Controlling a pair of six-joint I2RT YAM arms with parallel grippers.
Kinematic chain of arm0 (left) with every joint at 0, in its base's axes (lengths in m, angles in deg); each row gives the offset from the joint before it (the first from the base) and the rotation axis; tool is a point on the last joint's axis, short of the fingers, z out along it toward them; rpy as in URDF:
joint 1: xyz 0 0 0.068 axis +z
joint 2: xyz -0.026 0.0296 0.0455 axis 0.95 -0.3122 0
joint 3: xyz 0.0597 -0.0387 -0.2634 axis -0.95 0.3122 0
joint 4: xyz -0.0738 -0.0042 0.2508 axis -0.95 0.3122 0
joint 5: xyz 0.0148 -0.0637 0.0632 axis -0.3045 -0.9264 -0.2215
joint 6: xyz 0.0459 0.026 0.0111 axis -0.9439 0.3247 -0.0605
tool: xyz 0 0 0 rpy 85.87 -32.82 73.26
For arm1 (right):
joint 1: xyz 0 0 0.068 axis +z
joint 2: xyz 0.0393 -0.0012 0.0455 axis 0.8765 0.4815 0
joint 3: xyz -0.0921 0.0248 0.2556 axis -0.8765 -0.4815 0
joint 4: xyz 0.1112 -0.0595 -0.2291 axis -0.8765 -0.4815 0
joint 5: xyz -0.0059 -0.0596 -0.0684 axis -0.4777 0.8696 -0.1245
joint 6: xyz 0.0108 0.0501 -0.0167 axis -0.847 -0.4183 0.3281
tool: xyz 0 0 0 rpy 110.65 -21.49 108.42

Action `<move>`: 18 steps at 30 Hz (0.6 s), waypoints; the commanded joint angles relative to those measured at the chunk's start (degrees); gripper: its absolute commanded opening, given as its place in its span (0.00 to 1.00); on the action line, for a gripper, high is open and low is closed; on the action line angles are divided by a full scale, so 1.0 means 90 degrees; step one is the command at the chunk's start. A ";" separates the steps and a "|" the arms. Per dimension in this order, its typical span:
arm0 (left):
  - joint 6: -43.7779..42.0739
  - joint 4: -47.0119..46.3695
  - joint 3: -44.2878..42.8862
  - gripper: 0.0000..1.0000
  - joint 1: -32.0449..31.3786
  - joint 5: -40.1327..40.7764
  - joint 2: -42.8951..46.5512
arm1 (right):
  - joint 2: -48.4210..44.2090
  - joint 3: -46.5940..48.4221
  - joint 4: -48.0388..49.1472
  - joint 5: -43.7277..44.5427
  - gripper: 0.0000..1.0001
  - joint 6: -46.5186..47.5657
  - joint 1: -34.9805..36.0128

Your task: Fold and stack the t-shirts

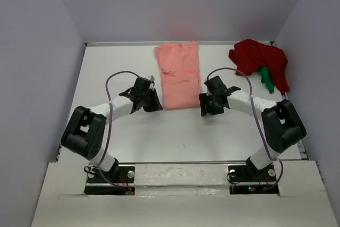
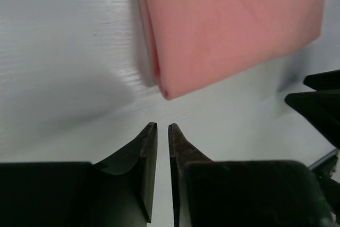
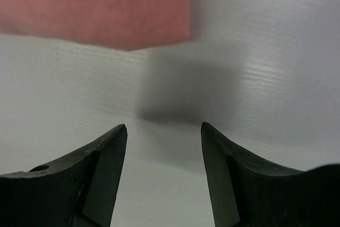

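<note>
Salmon-pink soft cloth t-shirt (image 1: 179, 75), folded into a long flat rectangle, lies on the white table (image 1: 122, 67) at its middle, running from the far edge toward the arms. Dark red cloth t-shirt (image 1: 257, 57) sits crumpled in the far right corner, well apart from it. Bright green cloth t-shirt (image 1: 266, 80) pokes out at the red heap's near side, mostly hidden. Left gripper (image 2: 162, 126) hangs just beside the pink shirt's near left corner, jaws parted by only a narrow slit, gripping nothing. Right gripper (image 3: 163, 126) is near the near right corner, jaws spread wide and empty.
</note>
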State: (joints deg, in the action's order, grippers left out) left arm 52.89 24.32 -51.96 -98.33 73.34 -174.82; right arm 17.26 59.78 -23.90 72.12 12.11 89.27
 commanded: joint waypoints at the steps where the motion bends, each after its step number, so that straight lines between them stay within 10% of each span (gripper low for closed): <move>1: 0.0006 -0.1117 -0.0037 0.27 0.0056 -0.1112 0.0340 | -0.0276 -0.0188 0.1081 -0.1252 0.64 -0.0146 -0.0225; 10: -0.0140 -0.0913 -0.0534 0.52 0.0495 -0.1473 0.0213 | -0.0306 0.0339 0.0847 -0.1321 0.65 -0.0097 -0.0743; 18: -0.0229 -0.0561 -0.0994 0.52 0.0759 -0.1454 -0.0548 | 0.0094 0.0798 0.0837 -0.1633 0.65 -0.0107 -0.1164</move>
State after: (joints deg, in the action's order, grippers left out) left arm 51.99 18.05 -58.21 -92.21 62.34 -176.66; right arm 16.87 63.04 -18.24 59.42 11.11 79.79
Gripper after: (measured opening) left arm 0.520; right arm 0.650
